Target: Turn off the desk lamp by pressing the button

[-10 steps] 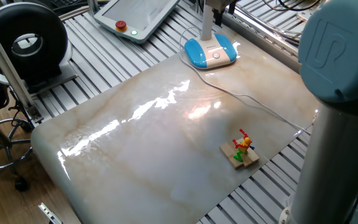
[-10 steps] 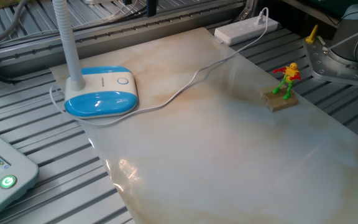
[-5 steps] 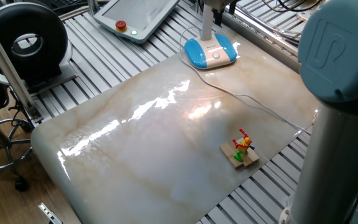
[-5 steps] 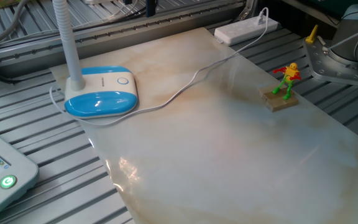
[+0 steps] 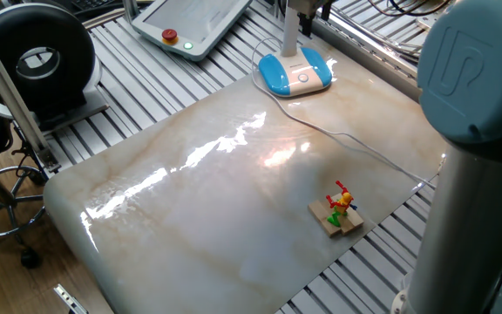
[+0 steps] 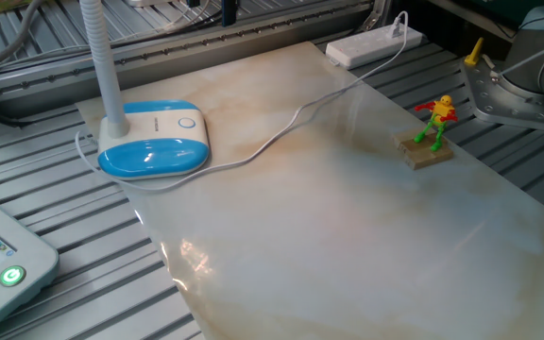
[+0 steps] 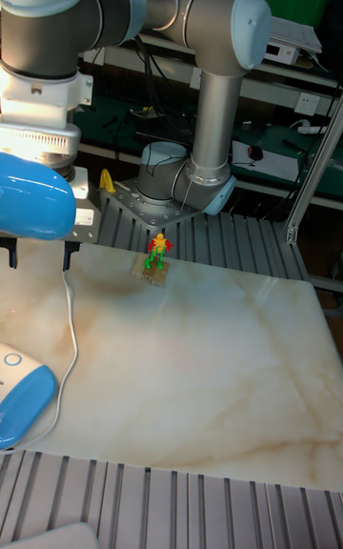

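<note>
The desk lamp [image 5: 296, 72] stands at the table's far edge, with a blue-and-white oval base and a slim white neck. It also shows as the desk lamp [image 6: 154, 144] and, cut by the left edge, as the desk lamp [image 7: 19, 401]. The button [image 6: 188, 122] is a tiny ringed dot on the white part of the base, also seen as the button [image 5: 303, 78] and the button [image 7: 10, 359]. My gripper [image 7: 40, 258] hangs well above the lamp base, partly cut off by the picture's top edge. Its two dark fingers [image 7: 69, 254] stand apart, open, holding nothing.
A thin white cord [image 6: 281, 127] runs across the marble table [image 6: 348, 227] to a power strip [image 6: 374, 44]. A small toy figure [image 6: 431, 132] stands on a wooden block. A white pendant [image 5: 190, 22] with a red knob lies beyond the table. The arm's grey column [image 5: 473, 157] fills the right side.
</note>
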Motion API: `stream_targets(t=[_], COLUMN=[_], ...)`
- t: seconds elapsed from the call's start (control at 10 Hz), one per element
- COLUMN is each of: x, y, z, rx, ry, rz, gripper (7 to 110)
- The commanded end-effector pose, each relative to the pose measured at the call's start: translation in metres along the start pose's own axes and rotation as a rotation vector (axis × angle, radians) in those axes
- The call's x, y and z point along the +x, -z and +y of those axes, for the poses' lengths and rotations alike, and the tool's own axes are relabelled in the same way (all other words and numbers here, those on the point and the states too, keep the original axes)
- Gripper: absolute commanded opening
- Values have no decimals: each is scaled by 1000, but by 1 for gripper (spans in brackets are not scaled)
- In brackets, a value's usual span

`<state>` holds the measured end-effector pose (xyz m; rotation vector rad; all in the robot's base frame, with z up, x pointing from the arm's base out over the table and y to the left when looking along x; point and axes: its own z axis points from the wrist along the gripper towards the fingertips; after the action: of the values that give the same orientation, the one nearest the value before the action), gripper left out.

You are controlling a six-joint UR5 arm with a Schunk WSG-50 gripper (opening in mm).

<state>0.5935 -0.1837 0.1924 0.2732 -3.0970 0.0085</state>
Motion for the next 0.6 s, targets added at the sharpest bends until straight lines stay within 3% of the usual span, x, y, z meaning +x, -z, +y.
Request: stream_targets(t=[0.0, 0.2, 0.3, 0.5], x=[-10, -26, -33, -37], y=[-7, -12, -18, -27], z=[-5, -8, -3, -3], rx=[10, 20, -6, -15], ry=[15, 9, 0, 6], rz=[-21, -72, -86, -91], gripper=[66, 66, 66, 66])
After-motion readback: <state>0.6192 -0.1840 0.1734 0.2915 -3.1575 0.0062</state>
